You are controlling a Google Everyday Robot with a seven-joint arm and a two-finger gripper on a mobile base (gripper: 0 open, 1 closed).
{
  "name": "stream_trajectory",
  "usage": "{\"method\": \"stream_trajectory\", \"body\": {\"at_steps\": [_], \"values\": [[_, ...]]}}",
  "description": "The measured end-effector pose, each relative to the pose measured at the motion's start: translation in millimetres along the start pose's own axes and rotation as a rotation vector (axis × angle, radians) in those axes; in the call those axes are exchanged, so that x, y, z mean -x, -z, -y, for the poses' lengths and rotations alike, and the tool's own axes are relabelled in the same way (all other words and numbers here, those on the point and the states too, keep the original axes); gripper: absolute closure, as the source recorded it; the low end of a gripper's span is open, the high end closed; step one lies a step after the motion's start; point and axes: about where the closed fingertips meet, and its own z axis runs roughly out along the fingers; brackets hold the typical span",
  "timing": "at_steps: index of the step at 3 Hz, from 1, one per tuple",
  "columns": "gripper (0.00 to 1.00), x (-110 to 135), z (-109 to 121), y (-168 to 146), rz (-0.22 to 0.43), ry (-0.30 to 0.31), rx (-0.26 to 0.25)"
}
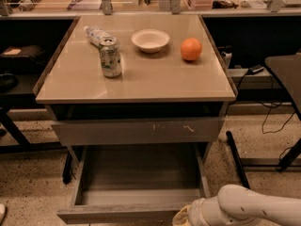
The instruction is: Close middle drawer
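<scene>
The middle drawer [113, 214] is pulled far out at the bottom of the camera view. It is wide and grey-brown, and its bare grey box interior is open to view. Its plain front runs along the lower edge of the picture. My gripper [182, 217] is at the bottom edge, at the right part of that drawer front, on the end of my white arm [254, 208], which comes in from the lower right. The lower part of the gripper is cut off by the picture's edge.
Above it, a drawer front with pale scratch marks [136, 131] stands slightly out under the tabletop [141, 81]. On top are a can [110, 57], a lying plastic bottle [96, 34], a white bowl [150, 40] and an orange [191, 49]. A dark table [287, 74] stands at the right.
</scene>
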Motion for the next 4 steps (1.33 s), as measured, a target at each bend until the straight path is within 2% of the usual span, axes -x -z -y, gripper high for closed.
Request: {"method": "stream_trajectory", "body": {"at_steps": [2, 4], "values": [[0.58, 0.8, 1.3, -0.4, 0.001, 0.001, -0.005], [0.11, 1.5, 3.7, -2.2, -0.004, 0.002, -0.009]]}}
